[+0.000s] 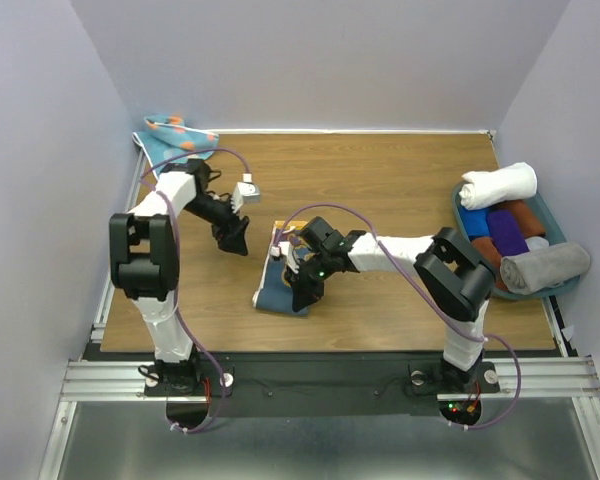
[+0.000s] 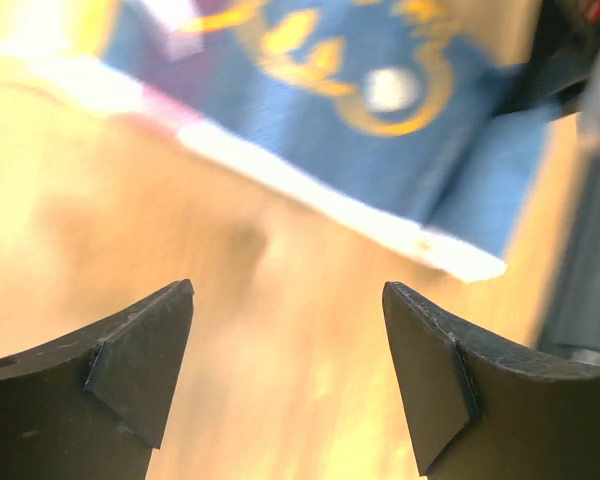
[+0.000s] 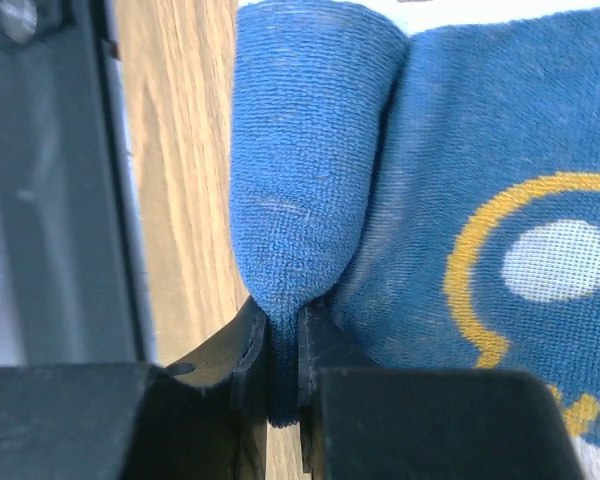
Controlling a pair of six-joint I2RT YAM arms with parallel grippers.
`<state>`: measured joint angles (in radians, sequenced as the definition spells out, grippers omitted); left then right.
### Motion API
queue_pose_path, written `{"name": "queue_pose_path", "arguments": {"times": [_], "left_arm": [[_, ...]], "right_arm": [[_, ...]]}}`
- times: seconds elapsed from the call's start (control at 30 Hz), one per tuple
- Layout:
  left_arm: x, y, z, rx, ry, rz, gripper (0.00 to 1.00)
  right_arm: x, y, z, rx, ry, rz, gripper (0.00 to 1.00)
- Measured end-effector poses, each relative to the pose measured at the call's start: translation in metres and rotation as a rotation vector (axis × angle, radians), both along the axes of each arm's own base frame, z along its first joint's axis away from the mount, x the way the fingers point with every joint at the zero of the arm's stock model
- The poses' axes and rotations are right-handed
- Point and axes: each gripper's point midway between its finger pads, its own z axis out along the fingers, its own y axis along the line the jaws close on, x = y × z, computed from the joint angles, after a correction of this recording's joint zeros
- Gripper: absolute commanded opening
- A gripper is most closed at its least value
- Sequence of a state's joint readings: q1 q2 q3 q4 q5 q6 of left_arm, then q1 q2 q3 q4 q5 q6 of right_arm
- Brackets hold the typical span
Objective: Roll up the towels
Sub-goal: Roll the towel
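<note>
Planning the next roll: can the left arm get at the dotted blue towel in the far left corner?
Probably yes: the left gripper is open and empty, the dotted towel lies uncovered on its own side, and nothing stands between them.

Top view high overhead, facing down; wrist views close, low; all share blue towel (image 1: 276, 292).

Printed towel (image 2: 380, 150) blurred; right gripper (image 1: 302, 288) covers part overhead

Blue terry-cloth towel (image 3: 310, 180): mid-blue, mustard-yellow line print, white spot, white edge.
Crumpled light blue cloth towel (image 1: 175, 140): orange dots.
Oval basket (image 1: 456, 205): teal.
Rolled cloths (image 1: 507, 232): white, grey, purple, rust-brown.
</note>
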<state>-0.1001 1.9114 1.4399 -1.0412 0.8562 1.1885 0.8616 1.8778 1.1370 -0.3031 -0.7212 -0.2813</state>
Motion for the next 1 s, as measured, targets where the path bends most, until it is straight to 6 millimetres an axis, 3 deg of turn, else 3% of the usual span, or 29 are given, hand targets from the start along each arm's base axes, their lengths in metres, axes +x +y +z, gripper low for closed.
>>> {"name": "queue_pose_path", "arguments": {"times": [0.07, 0.13, 0.27, 0.4, 0.5, 0.67, 0.8, 1.0], "left_arm": [[0.011, 0.018, 0.009, 0.015, -0.099, 0.049, 0.9], [0.009, 0.028, 0.017, 0.039, -0.194, 0.067, 0.99], [-0.021, 0.028, 0.04, 0.078, -0.414, 0.051, 0.99], [-0.056, 0.008, 0.052, 0.104, -0.656, -0.055, 0.99], [-0.095, -0.011, 0.042, 0.088, -0.777, -0.17, 0.99], [-0.131, -0.034, 0.012, 0.089, -0.934, -0.329, 0.99], [-0.139, -0.05, -0.001, 0.105, -0.969, -0.406, 0.99], [-0.129, -0.072, -0.02, 0.16, -1.009, -0.455, 0.99]], "right_arm": [[0.002, 0.0, -0.001, 0.003, 0.074, -0.016, 0.01], [0.003, 0.0, -0.002, 0.007, 0.182, -0.031, 0.01], [0.008, -0.003, -0.003, 0.031, 0.367, -0.053, 0.01], [0.012, -0.007, -0.004, 0.045, 0.517, -0.075, 0.01], [0.013, -0.005, -0.003, 0.053, 0.605, -0.078, 0.01], [0.011, -0.002, -0.006, 0.047, 0.703, -0.076, 0.01], [0.007, -0.003, -0.008, 0.036, 0.758, -0.08, 0.01], [0.006, -0.003, -0.006, 0.028, 0.793, -0.082, 0.02]]}}
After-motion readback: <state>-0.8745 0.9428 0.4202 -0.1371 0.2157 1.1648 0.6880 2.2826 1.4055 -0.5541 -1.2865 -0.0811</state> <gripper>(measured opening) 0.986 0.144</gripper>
